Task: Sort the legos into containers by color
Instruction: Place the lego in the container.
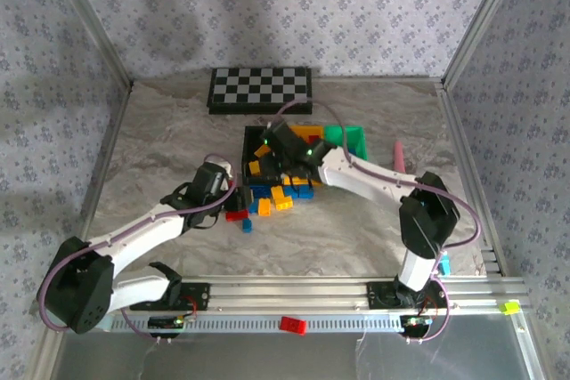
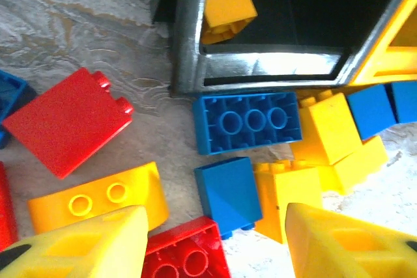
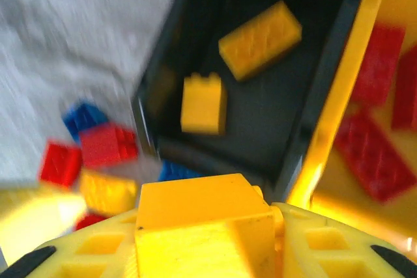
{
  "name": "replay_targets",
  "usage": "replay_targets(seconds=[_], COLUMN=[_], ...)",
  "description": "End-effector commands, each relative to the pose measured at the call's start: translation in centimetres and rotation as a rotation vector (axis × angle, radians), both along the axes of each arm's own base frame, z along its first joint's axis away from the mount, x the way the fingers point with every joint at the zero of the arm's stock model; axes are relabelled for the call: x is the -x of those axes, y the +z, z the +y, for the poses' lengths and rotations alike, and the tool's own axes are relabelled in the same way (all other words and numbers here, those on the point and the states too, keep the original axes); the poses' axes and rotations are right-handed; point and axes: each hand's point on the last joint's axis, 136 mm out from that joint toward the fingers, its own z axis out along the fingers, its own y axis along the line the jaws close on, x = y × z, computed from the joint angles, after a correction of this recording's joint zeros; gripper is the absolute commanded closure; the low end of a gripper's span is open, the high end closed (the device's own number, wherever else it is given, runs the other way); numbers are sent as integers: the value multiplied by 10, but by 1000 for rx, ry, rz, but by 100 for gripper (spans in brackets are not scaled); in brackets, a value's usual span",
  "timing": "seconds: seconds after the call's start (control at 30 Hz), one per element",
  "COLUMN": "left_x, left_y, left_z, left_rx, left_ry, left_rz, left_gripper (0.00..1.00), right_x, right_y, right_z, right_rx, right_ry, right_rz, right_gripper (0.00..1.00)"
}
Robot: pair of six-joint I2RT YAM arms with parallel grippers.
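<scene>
So far two yellow legos [image 3: 260, 30] sit in the black bin [image 3: 280, 115], red ones [image 3: 371, 148] in the yellow bin [image 3: 345, 76]; many wait. The right hand [image 3: 208, 245] pinches a yellow brick [image 3: 195, 203], the left hand [image 2: 215, 242] is spread.

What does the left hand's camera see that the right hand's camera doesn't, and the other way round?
Left wrist camera: an upside-down blue brick, round holes showing, just outside the black bin's corner, and the left gripper open above loose bricks. Right wrist camera: the right gripper holding a yellow brick over the black bin, plus red bricks inside the yellow bin. Both: the black bin with yellow pieces inside, and red, blue and yellow bricks loose on the table.
</scene>
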Motion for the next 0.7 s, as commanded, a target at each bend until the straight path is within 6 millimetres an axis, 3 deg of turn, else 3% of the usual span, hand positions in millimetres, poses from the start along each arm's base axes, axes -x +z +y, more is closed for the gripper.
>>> replay_targets(seconds=[0.0, 0.1, 0.27, 0.43, 0.6, 0.67], left_x=[5, 11, 18, 21, 22, 19], left_y=[9, 12, 9, -10, -33, -39], left_z=[-15, -25, -43, -63, -69, -68], left_rx=[52, 41, 12, -72, -247, -305], left_ry=[-63, -116, -192, -252, -275, -265], left_rz=[-3, 2, 2, 63, 125, 136], left_gripper=[43, 43, 42, 41, 41, 42], right_x=[-30, -43, -30, -9, 9, 18], right_y=[-15, -23, -21, -16, -8, -15], right_z=[0, -1, -15, -56, -94, -108], right_rx=[77, 62, 39, 78, 77, 100], right_ry=[0, -3, -11, -63, -117, -131], right_rz=[-4, 24, 17, -8, -22, -12], right_gripper=[44, 34, 31, 31, 31, 31])
